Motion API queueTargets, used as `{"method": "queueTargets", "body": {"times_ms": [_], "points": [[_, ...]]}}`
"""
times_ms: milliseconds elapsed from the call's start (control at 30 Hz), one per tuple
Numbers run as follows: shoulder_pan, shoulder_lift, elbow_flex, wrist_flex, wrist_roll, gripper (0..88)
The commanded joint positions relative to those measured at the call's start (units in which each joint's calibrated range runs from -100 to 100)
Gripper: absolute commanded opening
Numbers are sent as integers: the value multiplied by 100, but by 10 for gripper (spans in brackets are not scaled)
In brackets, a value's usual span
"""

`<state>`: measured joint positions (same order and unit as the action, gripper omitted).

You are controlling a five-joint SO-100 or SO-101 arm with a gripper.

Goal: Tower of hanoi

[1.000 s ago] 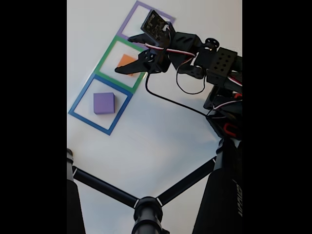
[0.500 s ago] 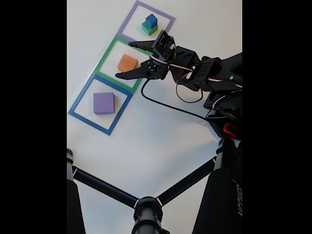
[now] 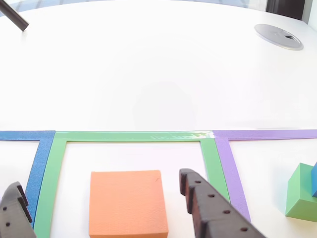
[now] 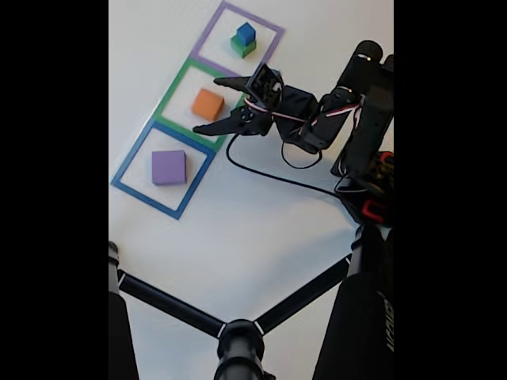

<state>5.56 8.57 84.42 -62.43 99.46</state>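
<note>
An orange block (image 4: 207,104) lies flat inside the green taped square (image 4: 176,87). My gripper (image 4: 207,104) is open, with one finger on either side of it, still above the table. In the other view the orange block (image 3: 128,203) sits between the black fingers (image 3: 208,208) of my gripper (image 3: 101,181), with a gap on both sides. A blue block (image 4: 246,32) is stacked on a green block (image 4: 240,47) in the purple square (image 4: 273,32). A purple block (image 4: 169,167) lies in the blue square (image 4: 127,162).
Black tripod legs (image 4: 238,340) cross the near part of the table, and a black cable (image 4: 269,162) loops beside the arm. In the other view a grey round grommet (image 3: 279,36) sits in the far right of the white tabletop.
The gripper has swung back from over the purple square and dropped toward the orange block, uncovering the blue-on-green stack. The arm has folded lower. No block has moved.
</note>
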Motion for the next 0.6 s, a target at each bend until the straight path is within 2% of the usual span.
{"method": "queueTargets", "body": {"times_ms": [0, 567], "points": [[163, 374, -360, -323, 54, 386], [365, 1222, -533, -680, 54, 378]]}}
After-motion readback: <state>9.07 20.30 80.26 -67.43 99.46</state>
